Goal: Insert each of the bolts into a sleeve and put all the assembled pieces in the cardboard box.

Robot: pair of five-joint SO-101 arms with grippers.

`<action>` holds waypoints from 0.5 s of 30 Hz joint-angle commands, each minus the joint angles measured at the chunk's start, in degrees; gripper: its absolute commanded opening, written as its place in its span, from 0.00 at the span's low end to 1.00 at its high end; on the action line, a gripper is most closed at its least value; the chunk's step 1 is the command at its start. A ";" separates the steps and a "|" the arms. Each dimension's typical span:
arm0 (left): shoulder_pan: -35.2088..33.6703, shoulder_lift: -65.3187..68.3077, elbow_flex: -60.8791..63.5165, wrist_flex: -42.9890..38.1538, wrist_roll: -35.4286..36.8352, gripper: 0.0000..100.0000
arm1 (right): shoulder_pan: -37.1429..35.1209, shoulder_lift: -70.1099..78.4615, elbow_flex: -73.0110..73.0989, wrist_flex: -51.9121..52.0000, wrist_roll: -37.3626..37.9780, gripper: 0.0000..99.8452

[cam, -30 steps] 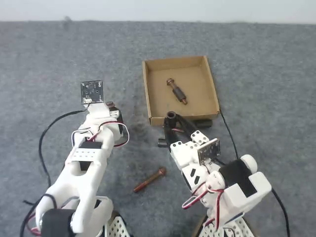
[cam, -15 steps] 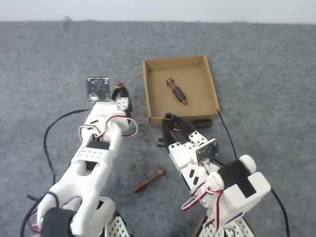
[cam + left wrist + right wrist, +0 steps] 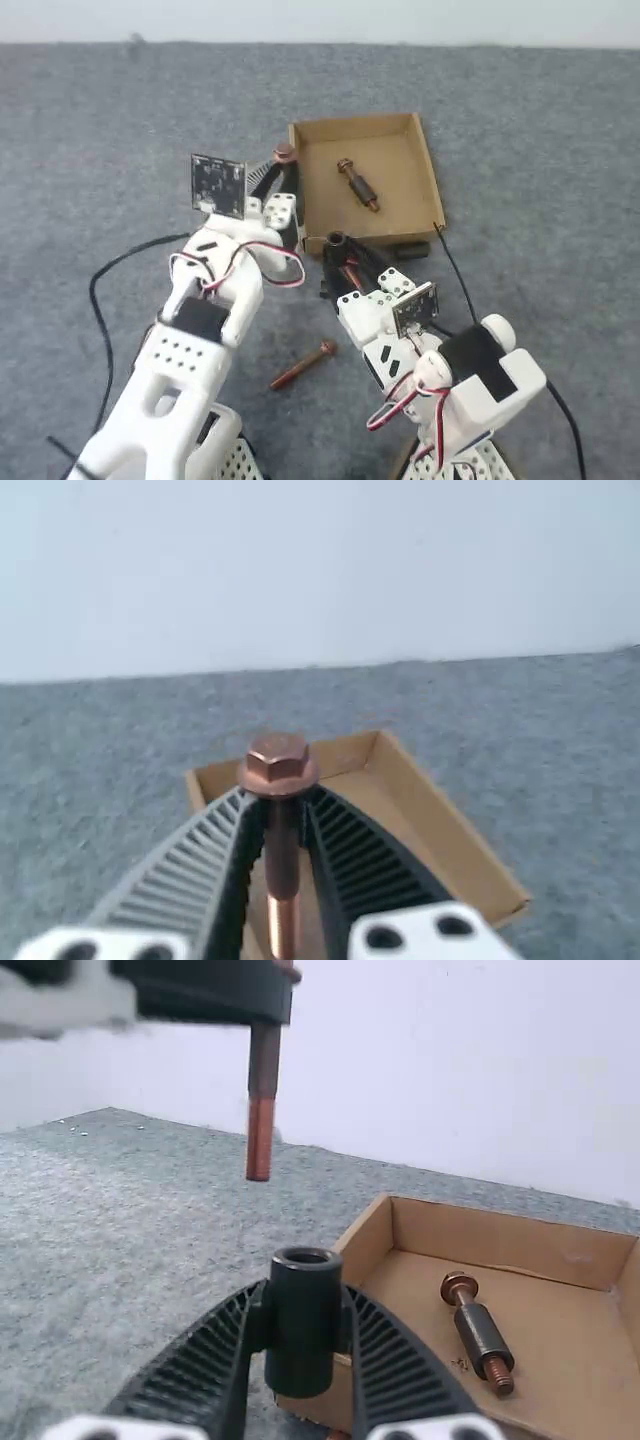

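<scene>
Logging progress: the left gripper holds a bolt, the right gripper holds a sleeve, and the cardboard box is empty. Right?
Not empty: the high view shows one assembled piece lying in the cardboard box. The rest stands: the left gripper holds a bolt and the right gripper holds a sleeve.

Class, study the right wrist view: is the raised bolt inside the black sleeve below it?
No, the bolt hangs above the sleeve, with a clear gap between its tip and the sleeve's open top.
</scene>
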 commanded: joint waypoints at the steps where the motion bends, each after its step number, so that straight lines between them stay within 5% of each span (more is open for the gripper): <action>1: 1.93 -4.57 -4.35 1.05 0.62 0.01 | -0.31 -0.04 1.23 -0.04 0.44 0.01; 15: 8.70 1.32 -8.66 4.57 1.14 0.01 | -1.89 -0.40 1.32 -0.04 0.35 0.01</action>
